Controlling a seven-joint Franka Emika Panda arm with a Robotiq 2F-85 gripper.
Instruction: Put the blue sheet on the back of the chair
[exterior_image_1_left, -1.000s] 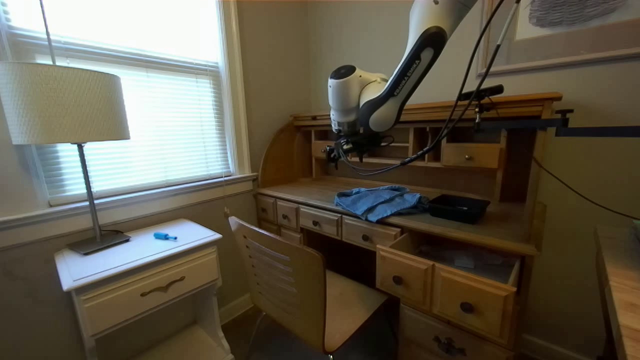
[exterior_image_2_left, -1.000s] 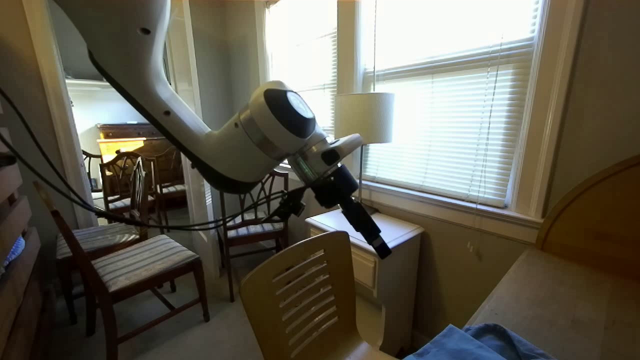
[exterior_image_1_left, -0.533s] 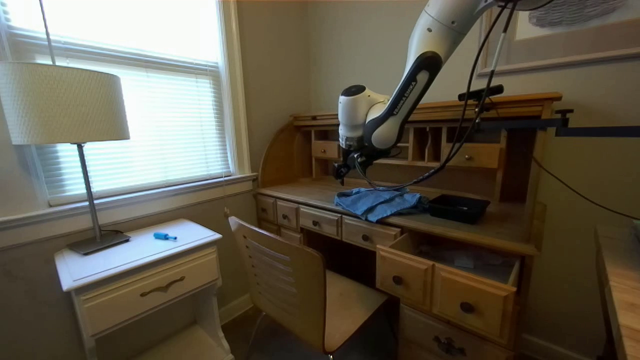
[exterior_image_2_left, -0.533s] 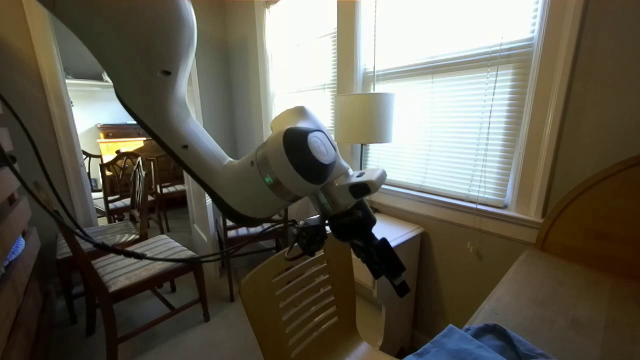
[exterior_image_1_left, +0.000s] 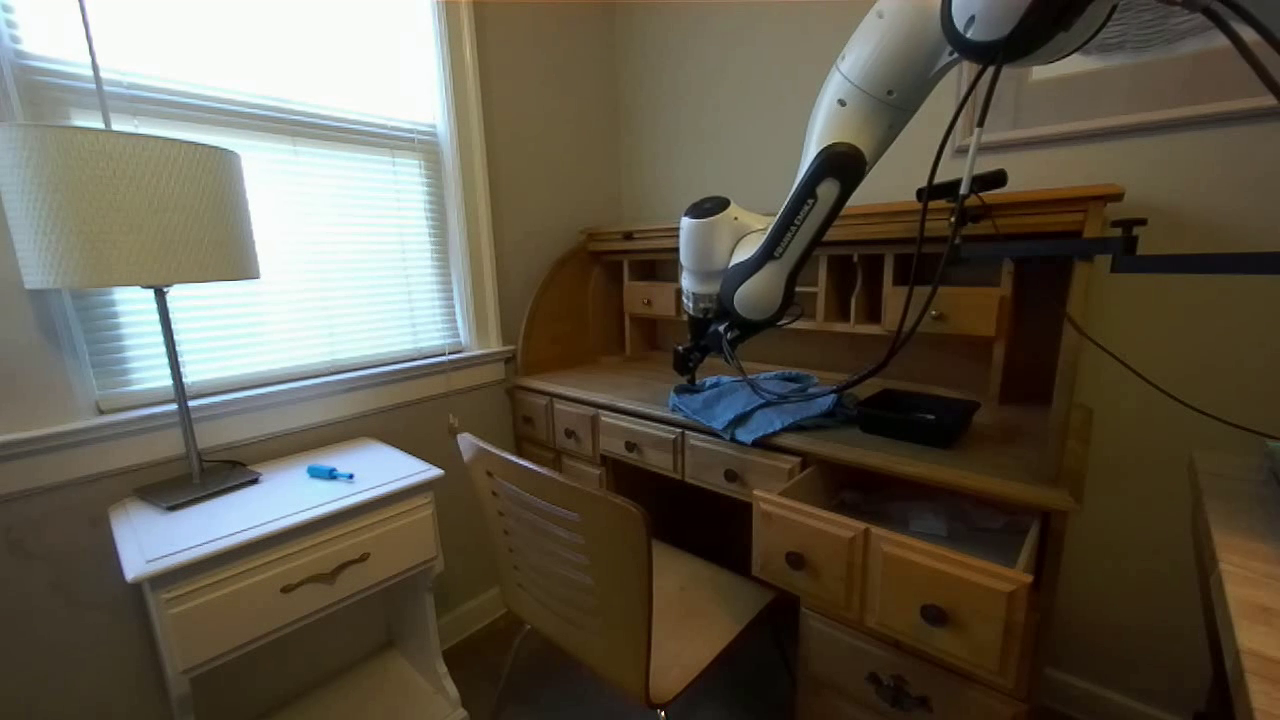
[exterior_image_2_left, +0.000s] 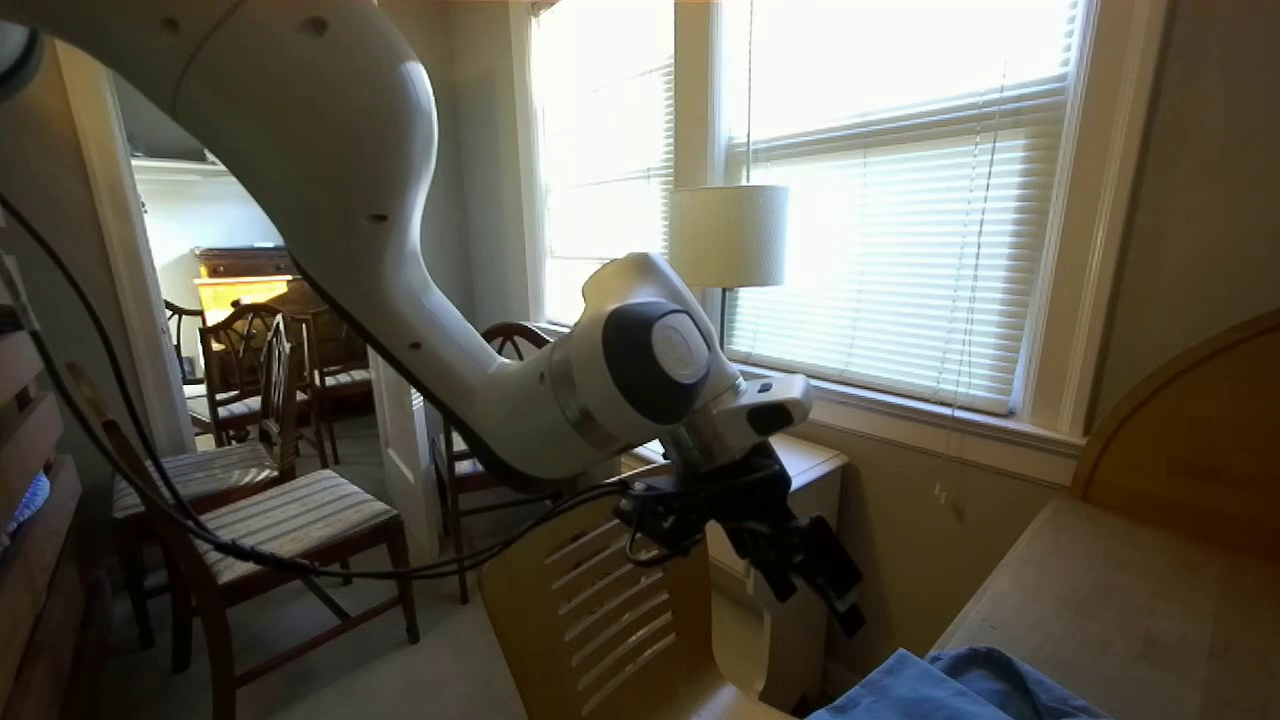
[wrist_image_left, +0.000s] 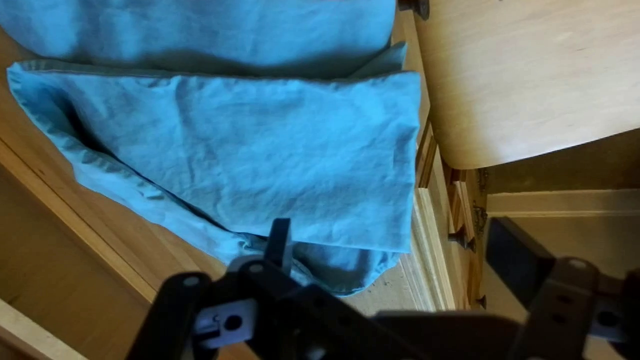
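The pincer (wrist_image_left: 387, 235), spread wide and holding nothing, is poised above the end of the sheet (wrist_image_left: 280, 155) nearest the window (exterior_image_1_left: 270, 230); the rest is stretched away along the front of the surface (exterior_image_2_left: 1120, 600).

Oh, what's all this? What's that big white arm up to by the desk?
It's a robot arm, meant to put a blue sheet on the back of a chair. At this moment its gripper is open near the sheet and holds nothing. The sheet lies rumpled on the wooden desk, not yet picked up, with the chair standing at the desk.
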